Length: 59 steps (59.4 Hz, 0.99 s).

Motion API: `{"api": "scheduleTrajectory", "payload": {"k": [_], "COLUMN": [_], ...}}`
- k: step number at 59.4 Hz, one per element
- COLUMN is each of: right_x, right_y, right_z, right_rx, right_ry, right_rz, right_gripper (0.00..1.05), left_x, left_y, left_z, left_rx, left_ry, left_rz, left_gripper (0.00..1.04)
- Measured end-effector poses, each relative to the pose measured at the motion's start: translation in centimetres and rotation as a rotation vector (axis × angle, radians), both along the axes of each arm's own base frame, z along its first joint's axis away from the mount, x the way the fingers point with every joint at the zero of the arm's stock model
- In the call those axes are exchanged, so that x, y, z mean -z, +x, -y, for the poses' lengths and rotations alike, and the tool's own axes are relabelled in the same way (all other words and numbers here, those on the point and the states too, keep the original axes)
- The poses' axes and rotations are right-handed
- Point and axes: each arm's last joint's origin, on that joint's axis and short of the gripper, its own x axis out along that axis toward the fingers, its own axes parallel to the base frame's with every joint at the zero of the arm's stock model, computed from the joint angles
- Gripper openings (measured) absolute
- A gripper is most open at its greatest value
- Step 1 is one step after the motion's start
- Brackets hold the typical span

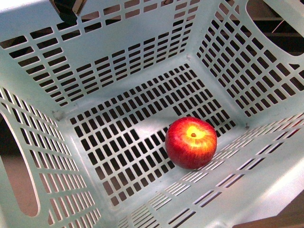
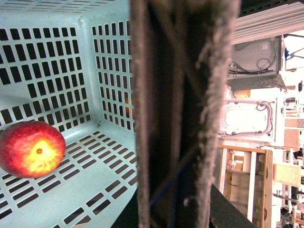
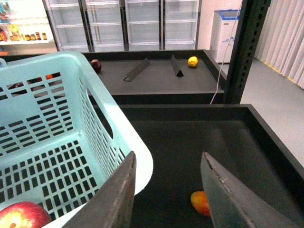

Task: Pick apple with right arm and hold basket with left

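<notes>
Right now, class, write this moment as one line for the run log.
red round apple: on floor of aqua slotted plastic basket | right gripper: open, empty, clear of apple | left gripper: at basket rim, grip unclear

Red apple (image 1: 191,142) lies stem-up on the aqua slotted basket (image 1: 28,21) floor.

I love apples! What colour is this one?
The apple is red, yellow around its stem; front view.
</notes>
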Motion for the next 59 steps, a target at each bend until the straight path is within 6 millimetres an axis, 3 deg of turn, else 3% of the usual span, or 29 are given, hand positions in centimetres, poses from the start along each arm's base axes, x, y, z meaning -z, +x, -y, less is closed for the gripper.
{"api": "scheduleTrajectory", "payload": {"k": [17, 41, 50, 59], "right_x": [0.0, 0.0, 0.0, 0.0], "right_y": [0.0, 0.0, 0.0, 0.0], "right_z": [0.0, 0.0, 0.0, 0.0], "right_rx": [0.0, 0.0, -0.002, 0.0], "right_ry": [0.0, 0.0, 0.0, 0.0], "right_rz": [0.0, 0.0, 0.0, 0.001], "right_gripper": [0.97, 0.96, 0.96, 0.96], "left_x": [0.0, 0.0, -0.2, -0.3], "left_y": [0.0, 0.0, 0.1, 1.6], "left_z": [0.0, 0.0, 0.1, -1.8], "left_rx": [-0.002, -0.014, -0.403, -0.564], "left_ry": [0.001, 0.006, 0.037, 0.012], "left_rz": [0.001, 0.003, -0.034, -0.023], "left_gripper": [0.06, 0.06, 0.06, 0.06]}}
